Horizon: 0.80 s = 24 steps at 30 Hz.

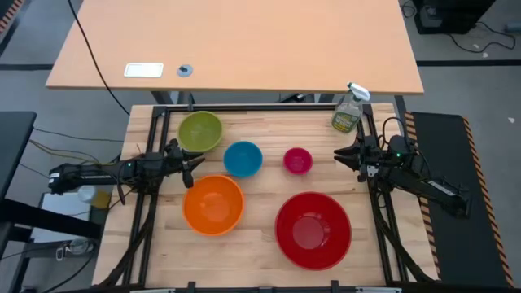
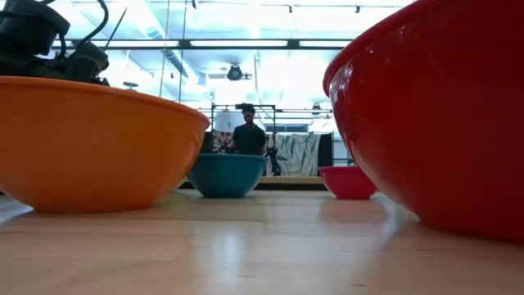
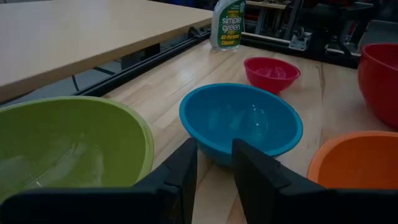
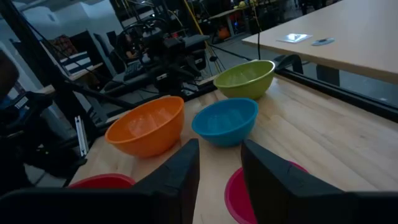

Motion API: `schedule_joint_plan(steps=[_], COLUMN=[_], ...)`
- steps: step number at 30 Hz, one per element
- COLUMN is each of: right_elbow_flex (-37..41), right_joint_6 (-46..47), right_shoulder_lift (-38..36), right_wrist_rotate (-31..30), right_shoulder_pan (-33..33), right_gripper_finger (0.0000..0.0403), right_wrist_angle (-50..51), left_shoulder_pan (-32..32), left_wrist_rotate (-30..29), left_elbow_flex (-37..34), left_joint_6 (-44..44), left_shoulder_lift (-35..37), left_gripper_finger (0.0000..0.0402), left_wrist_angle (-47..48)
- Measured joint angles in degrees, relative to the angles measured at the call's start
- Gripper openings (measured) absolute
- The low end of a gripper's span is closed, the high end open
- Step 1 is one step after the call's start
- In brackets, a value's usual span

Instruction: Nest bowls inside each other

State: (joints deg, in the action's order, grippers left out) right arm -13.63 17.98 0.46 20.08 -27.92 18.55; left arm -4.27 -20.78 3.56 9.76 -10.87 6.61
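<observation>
Several bowls stand upright on their bases on the wooden table: a green one [image 1: 200, 131] at the far left, a blue one [image 1: 242, 159], a small pink one [image 1: 298, 160], an orange one [image 1: 213, 204] and a large red one [image 1: 313, 230] nearest the front. My left gripper [image 1: 192, 165] hovers at the left between the green and orange bowls, open and empty, pointing at the blue bowl [image 3: 241, 123]. My right gripper [image 1: 342, 155] waits open at the right, pointing toward the pink bowl [image 4: 239, 193].
A spray bottle [image 1: 348, 109] stands at the table's far right corner. A light desk [image 1: 236, 45] lies beyond the far edge. Bare wood shows at the front left and between the pink and red bowls. A person [image 2: 248, 135] stands far back in the room.
</observation>
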Motion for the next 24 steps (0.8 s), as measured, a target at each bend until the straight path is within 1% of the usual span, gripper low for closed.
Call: schedule_joint_plan(steps=[9,10,13,18,21,24], right_elbow_flex=[0.0,0.0,0.0,0.0,0.0,0.0], right_joint_6=[0.0,0.0,0.0,0.0,0.0,0.0], right_shoulder_lift=[0.0,0.0,0.0,0.0,0.0,0.0], right_wrist_rotate=[0.0,0.0,0.0,0.0,0.0,0.0], right_shoulder_pan=[0.0,0.0,0.0,0.0,0.0,0.0], right_gripper_finger=[0.0128,0.0128,0.0128,0.0128,0.0128,0.0128], right_wrist_angle=[0.0,0.0,0.0,0.0,0.0,0.0], left_shoulder_pan=[0.0,0.0,0.0,0.0,0.0,0.0], left_wrist_rotate=[0.0,-0.1,-1.3,-1.5,-2.9,-5.7], left_elbow_flex=[0.0,0.0,0.0,0.0,0.0,0.0], left_joint_6=[0.0,-0.5,-5.8,-6.5,-7.8,-7.8], left_shoulder_lift=[0.0,0.0,0.0,0.0,0.0,0.0], left_gripper_finger=[0.0103,0.0103,0.0103,0.0103,0.0103,0.0103], left_wrist_angle=[0.0,0.0,0.0,-0.1,-0.1,-0.5])
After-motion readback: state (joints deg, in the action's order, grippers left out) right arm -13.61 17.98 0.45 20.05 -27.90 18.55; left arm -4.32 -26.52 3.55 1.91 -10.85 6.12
